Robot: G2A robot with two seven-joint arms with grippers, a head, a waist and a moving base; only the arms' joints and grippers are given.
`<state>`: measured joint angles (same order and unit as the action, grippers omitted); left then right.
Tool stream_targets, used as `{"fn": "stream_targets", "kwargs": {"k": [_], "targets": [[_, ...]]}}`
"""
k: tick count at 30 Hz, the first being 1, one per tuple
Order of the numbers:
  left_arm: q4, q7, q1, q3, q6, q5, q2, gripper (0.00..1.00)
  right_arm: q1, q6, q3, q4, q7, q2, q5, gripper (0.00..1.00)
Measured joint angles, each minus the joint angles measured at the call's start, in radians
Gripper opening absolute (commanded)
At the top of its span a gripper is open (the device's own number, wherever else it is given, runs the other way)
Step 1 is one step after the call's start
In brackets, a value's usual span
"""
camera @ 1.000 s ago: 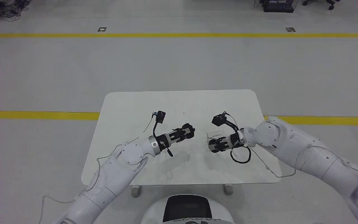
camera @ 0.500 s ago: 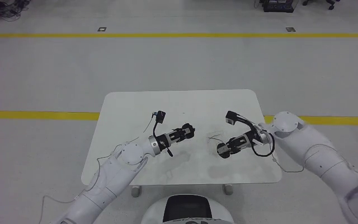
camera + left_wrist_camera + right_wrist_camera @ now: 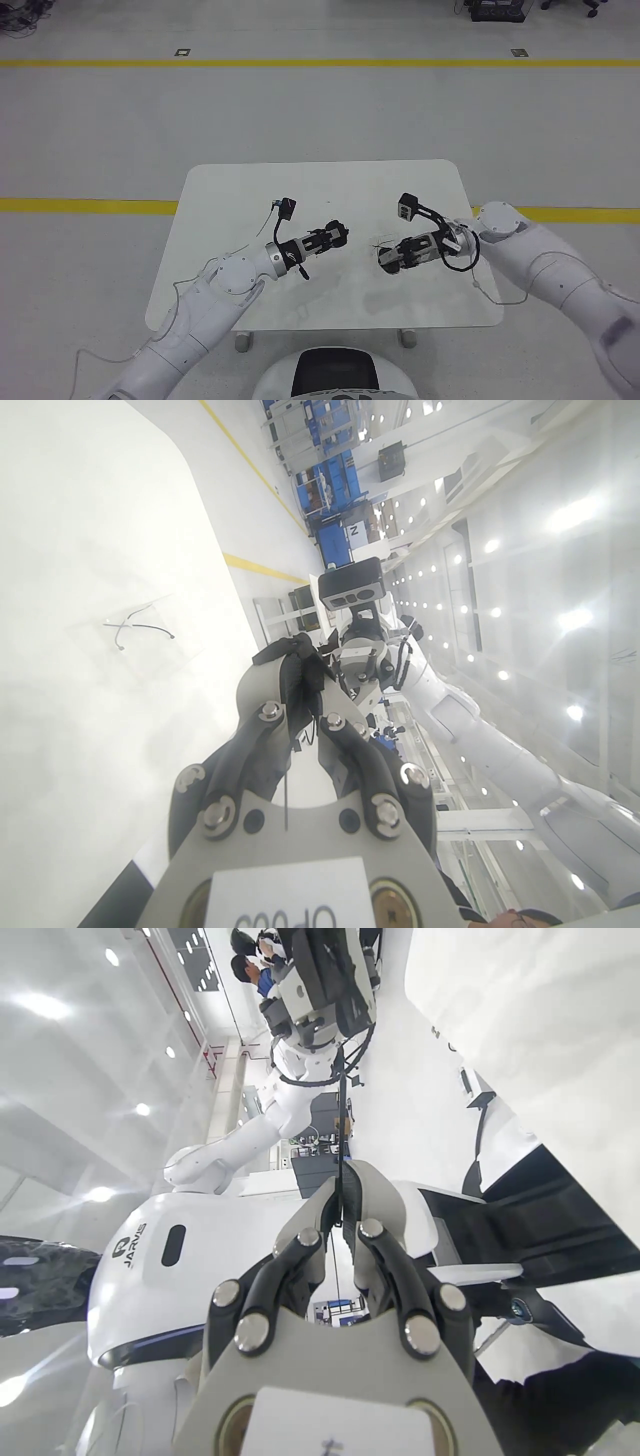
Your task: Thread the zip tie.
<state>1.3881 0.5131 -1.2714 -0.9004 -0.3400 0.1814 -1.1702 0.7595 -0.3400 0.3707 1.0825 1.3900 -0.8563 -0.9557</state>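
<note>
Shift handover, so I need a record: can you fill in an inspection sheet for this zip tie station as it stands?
Surface: white table with rounded corners.
Job's things: zip tie, a thin black strip pinched in the right claw and pointing towards the left claw; whether it is threaded cannot be told.
Clutter: clear sheet with short black pieces on it, lying flat on the table.
Claws: right claw shut on the zip tie; left claw shut, with a black strand running back between its fingers; tips face each other, apart.
Cables: black cable loop at the right wrist; thin cable along the left arm.
Surroundings: pale floor with yellow lines.
</note>
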Motion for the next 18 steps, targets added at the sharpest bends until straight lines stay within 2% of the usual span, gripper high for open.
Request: {"fn": "stream_targets", "kwargs": {"k": [9,11,14,16,18], "targets": [[0.000,0.000,0.000,0.000,0.000,0.000,0.000,0.00,0.001,0.001,0.000,0.002,-0.001,0.000,0.000,0.00],[0.005,-0.002,0.000,0.001,0.000,-0.003,0.000,0.00,0.013,0.018,0.009,0.018,-0.004,0.000,-0.018,0.00],[0.041,-0.005,0.001,0.006,0.001,-0.059,0.003,0.00,0.026,0.064,0.019,0.046,0.000,0.008,-0.057,0.00],[0.058,-0.014,-0.004,0.007,0.001,-0.110,0.006,0.00,0.029,0.095,0.017,0.067,0.000,0.018,-0.083,0.00],[0.067,-0.019,-0.011,0.005,0.000,-0.123,0.008,0.00,0.030,0.119,0.013,0.083,0.000,0.029,-0.107,0.00]]}}
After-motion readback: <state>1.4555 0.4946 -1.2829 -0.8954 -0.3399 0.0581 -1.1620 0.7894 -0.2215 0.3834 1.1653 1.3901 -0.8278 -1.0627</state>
